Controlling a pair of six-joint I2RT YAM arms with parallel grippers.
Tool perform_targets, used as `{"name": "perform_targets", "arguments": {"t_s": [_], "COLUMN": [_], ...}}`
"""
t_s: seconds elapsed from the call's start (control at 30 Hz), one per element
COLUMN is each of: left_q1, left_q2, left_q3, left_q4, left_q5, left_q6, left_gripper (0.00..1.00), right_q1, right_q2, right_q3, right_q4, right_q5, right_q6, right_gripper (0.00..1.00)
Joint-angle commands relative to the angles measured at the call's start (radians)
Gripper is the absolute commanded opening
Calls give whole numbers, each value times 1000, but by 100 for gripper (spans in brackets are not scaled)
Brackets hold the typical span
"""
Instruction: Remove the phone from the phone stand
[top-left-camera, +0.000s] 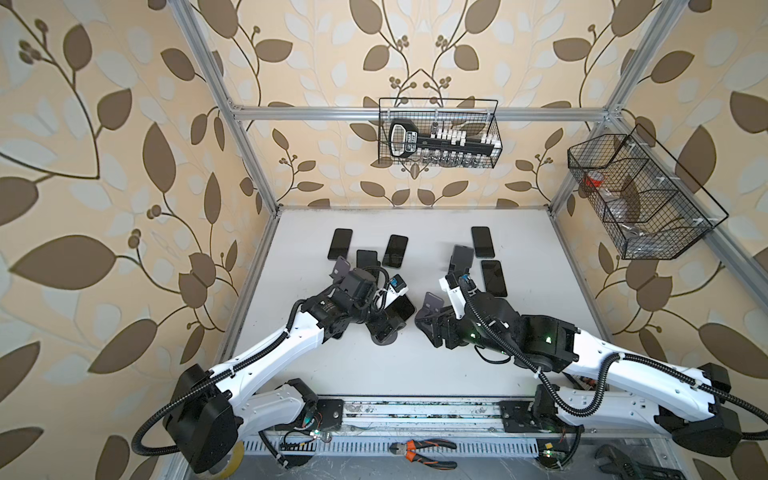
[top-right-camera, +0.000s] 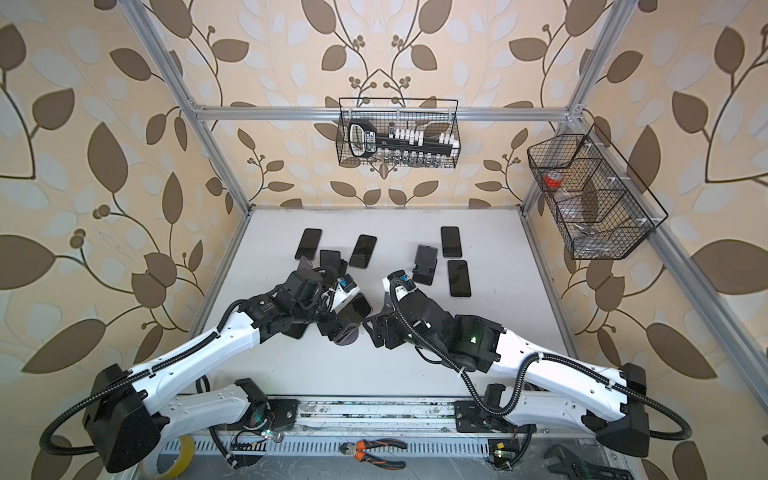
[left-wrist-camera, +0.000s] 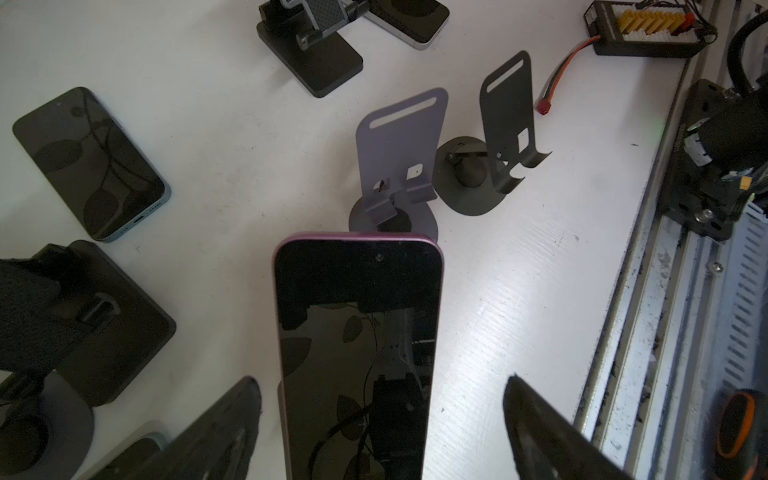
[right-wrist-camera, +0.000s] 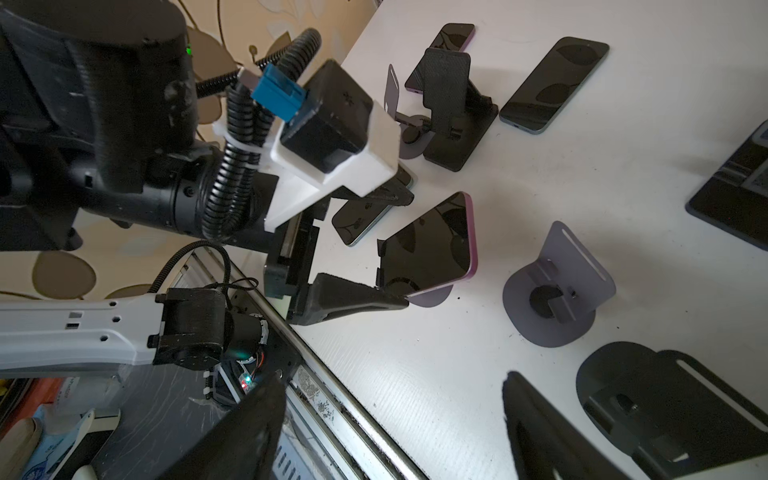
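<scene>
The phone (right-wrist-camera: 436, 241) — dark screen, purple rim — leans on its phone stand (right-wrist-camera: 432, 298), near the front middle of the table (right-wrist-camera: 478, 374). The left end effector (left-wrist-camera: 382, 377) straddles the phone's lower end with its jaws parted. The left wrist view shows a gap on each side of the phone, so it is not gripped.

Just beside it stands an empty grey stand (right-wrist-camera: 561, 286), then a darker stand (right-wrist-camera: 665, 399). The right end effector (right-wrist-camera: 394, 376) hovers next to that one, wide open.

Further back a teal-edged phone (left-wrist-camera: 89, 162) lies flat among others, all with blank screens.

From where I stand the only lettering is a label (top-left-camera: 409, 143) on the black tool (top-left-camera: 453, 143) in the wire basket (top-left-camera: 384, 124) on the back wall — too blurred to read.
</scene>
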Motion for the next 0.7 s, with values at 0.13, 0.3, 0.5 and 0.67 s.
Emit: {"name": "perform_targets", "arguments": {"t_s": [0.13,0.3,0.5,0.67], "left_q1": [-15,-23,-29,-30], "left_q2": [39,71,102,119], "left_q3": [57,63,73,84], "left_q4": [27,40,45,41], "left_q5": [5,4,2,-1], "left_q6": [38,40,47,50], "left_gripper": [91,91,91,90], "right_q1": [4,4,4,4], "right_q2": [-11,-4,-8,-11], "right_q3": [3,14,21,26], "right_q4": [-30,-39,-48,-53], "right_q5": [35,45,56,68], "right_q6": [-3,-6,-5,-5], "right_gripper": [84,86,87,88]}}
